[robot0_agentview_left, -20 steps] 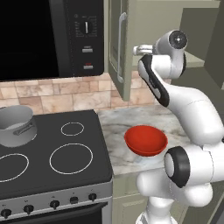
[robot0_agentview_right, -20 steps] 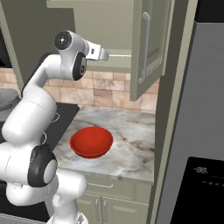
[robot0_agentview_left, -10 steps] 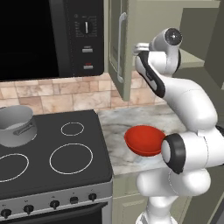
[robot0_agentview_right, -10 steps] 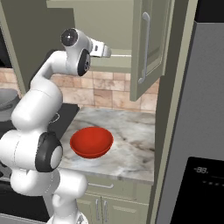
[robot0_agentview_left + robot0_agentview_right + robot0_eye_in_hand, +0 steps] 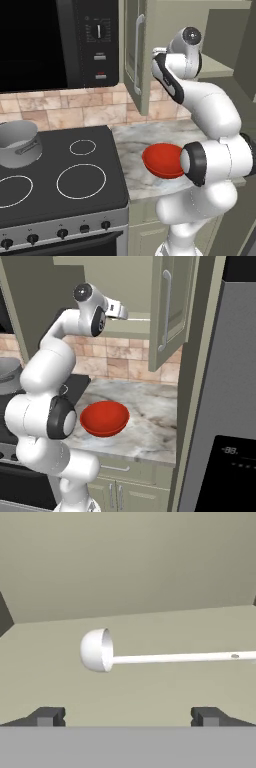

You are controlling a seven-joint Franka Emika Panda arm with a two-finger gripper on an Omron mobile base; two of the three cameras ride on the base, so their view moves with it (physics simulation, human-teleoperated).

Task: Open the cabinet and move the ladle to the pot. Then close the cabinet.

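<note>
Seen nearest in the hand view: the pincer [image 5: 128,716] spread wide, its two dark fingertips [image 5: 47,717] far apart at about 7 and 5 o'clock, gripping nothing. Beyond them, lying flat on the pale cabinet shelf [image 5: 150,687], the white ladle [image 5: 150,654], bowl toward 9 o'clock and on its side with the opening turned toward 3 o'clock, thin handle running off toward 3 o'clock with a small hole near the far end; apart from both fingertips, untouched. Behind it, the plain back wall of the cabinet interior. From the left base view, nearest the camera: the black stove [image 5: 60,180] at 8 o'clock, with the grey pot [image 5: 19,142] on its rear left burner toward 9 o'clock, side handle pointing at the middle of the stovetop. Just right of the stove, a red bowl [image 5: 162,160] on the marble counter [image 5: 135,145], partly hidden by the arm. Higher and farther, the cabinet [image 5: 137,50] with its left door swung open, silver bar handle showing, and the arm's wrist reaching in beside it at 1 o'clock. Left of that, a black microwave [image 5: 60,42]. From the right base view, the other door [image 5: 170,311] likewise open at 1 o'clock, the pincer [image 5: 121,310] raised to shelf height.
</note>
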